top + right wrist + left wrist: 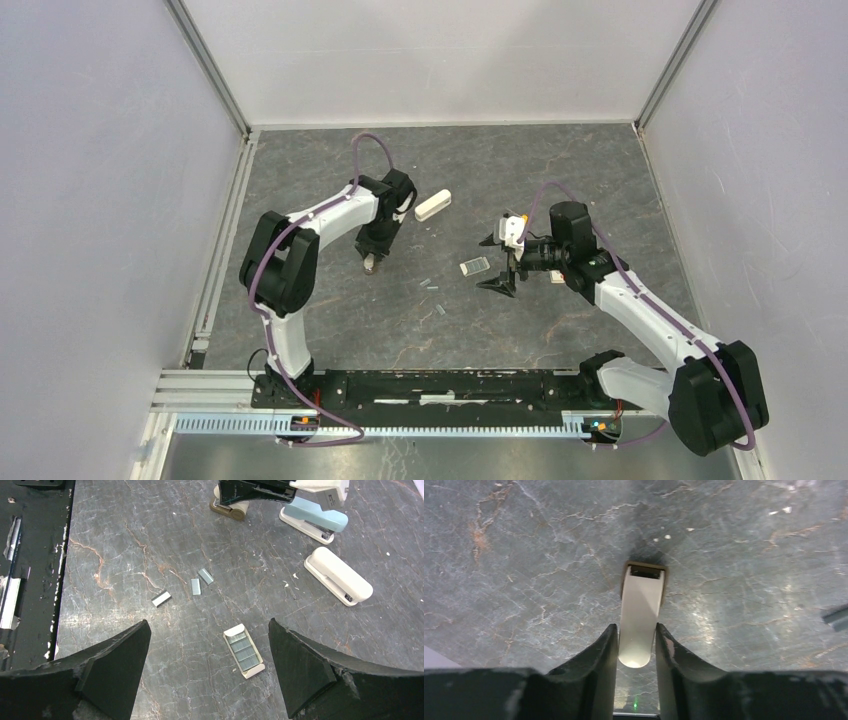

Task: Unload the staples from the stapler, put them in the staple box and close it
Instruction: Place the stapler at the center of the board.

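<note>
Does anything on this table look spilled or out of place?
Yes: three short staple strips lie loose on the table, scattered at different angles, outside the small box that holds more staples.

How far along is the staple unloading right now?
Looks done: three short strips of staples lie loose on the table. In hand: the left gripper straddles the beige stapler, grip unclear. The right gripper hangs open, empty. Left: whether staples remain inside it cannot be seen.
</note>
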Controlling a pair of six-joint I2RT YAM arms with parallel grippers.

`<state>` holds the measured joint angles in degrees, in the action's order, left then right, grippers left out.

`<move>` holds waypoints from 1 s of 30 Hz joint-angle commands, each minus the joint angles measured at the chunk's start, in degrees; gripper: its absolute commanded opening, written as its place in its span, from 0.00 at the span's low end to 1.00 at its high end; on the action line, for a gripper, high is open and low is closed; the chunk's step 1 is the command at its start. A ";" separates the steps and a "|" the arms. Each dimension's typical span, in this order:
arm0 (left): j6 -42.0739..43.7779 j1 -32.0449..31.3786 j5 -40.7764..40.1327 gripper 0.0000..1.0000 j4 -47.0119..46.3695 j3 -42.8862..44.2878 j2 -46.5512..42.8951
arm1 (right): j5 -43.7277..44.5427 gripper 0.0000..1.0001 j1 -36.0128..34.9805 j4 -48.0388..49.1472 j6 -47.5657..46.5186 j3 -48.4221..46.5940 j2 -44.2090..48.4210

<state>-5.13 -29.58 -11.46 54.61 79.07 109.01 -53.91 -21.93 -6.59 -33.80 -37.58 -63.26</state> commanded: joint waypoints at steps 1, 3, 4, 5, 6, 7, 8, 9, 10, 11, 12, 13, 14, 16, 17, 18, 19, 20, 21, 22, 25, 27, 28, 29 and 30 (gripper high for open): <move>0.04 1.63 -2.46 0.44 -0.88 -0.98 -2.24 | 0.12 0.94 0.78 0.32 -0.63 -0.19 1.54; 0.03 1.64 -1.76 0.53 -1.58 -1.22 -3.28 | 0.04 0.95 1.00 0.19 -0.76 -0.21 1.81; 0.11 1.63 -1.76 0.56 -1.66 -1.35 -3.60 | 0.03 0.95 1.15 0.23 -0.82 -0.21 1.91; 0.20 1.63 -1.82 0.58 -1.55 -1.35 -3.84 | -0.09 0.95 1.28 0.23 -0.74 -0.21 1.93; 0.20 1.72 -1.97 0.59 -1.52 -1.45 -3.97 | -0.18 0.95 1.48 0.13 -0.81 -0.21 2.00; 0.29 1.68 -2.04 0.61 -1.52 -1.50 -4.21 | -0.30 0.95 1.58 0.15 -0.74 -0.21 2.09; 0.29 1.72 -2.25 0.61 -1.53 -1.55 -4.71 | -0.40 0.95 1.73 0.10 -0.74 -0.21 2.11; 0.21 1.71 -2.34 0.61 -1.52 -1.62 -5.36 | -0.41 0.95 1.91 0.09 -0.79 -0.21 2.17; 0.06 1.73 -2.34 0.61 -1.52 -1.59 -6.44 | -0.41 0.95 1.98 0.15 -0.79 -0.19 2.26; -0.21 1.72 -1.96 0.62 -1.68 -1.68 -7.92 | -0.41 0.95 2.08 0.02 -0.87 -0.21 2.34; -0.31 1.63 -1.48 0.62 -1.99 -1.87 -9.50 | -0.47 0.95 2.23 -0.04 -1.09 -0.21 2.40; -0.40 1.48 -0.58 0.62 -2.61 -2.23 -11.74 | -0.49 0.95 2.39 -0.24 -1.35 -0.21 2.60; -0.54 1.35 0.82 0.62 -3.63 -3.00 -14.02 | -0.58 0.95 2.43 -0.44 -1.75 -0.21 2.70; -1.12 1.42 3.25 0.63 -7.35 -5.92 -20.07 | -0.66 0.95 2.69 -1.22 -3.09 -0.30 3.15; -1.55 1.37 4.71 0.63 -9.97 -8.45 -22.96 | -0.67 0.95 2.81 -1.42 -3.64 -0.30 3.46; -2.19 1.33 6.48 0.63 -12.72 -10.91 -26.62 | -0.75 0.95 2.96 -1.50 -3.95 -0.21 3.85; -3.02 1.35 8.54 0.64 -16.40 -14.45 -30.50 | -0.96 0.95 3.15 -1.45 -4.31 -0.08 4.12; -3.86 1.35 9.88 0.65 -20.09 -17.50 -33.83 | -1.30 0.95 3.35 -1.52 -4.64 0.04 4.44; -5.32 1.34 11.15 0.68 -24.48 -21.61 -38.29 | -1.90 0.95 3.54 -1.71 -5.13 0.13 4.72; -6.51 1.32 13.20 0.71 -29.18 -25.79 -41.61 | -2.47 0.95 3.72 -1.84 -5.57 0.22 5.05; -10.81 1.41 16.97 0.85 -42.57 -37.65 -52.21 | -4.01 0.95 4.24 -1.93 -6.56 0.56 5.89; -13.95 1.45 17.88 0.99 -52.81 -45.21 -58.34 | -5.14 0.95 4.59 -1.86 -7.16 0.83 6.35; -15.88 1.45 18.35 1.00 -56.67 -48.90 -61.25 | -5.60 0.95 4.71 -1.87 -7.41 0.93 6.54; -18.28 1.45 17.60 1.00 -60.18 -51.87 -63.67 | -5.88 0.95 4.79 -1.74 -7.51 1.10 6.74; -20.95 1.46 16.79 1.00 -62.50 -53.91 -65.51 | -6.18 0.95 4.90 -1.79 -7.57 1.11 6.90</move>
<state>-14.72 -28.10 3.09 13.28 33.67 49.89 -56.97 -17.54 -8.71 -39.46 -37.10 -57.78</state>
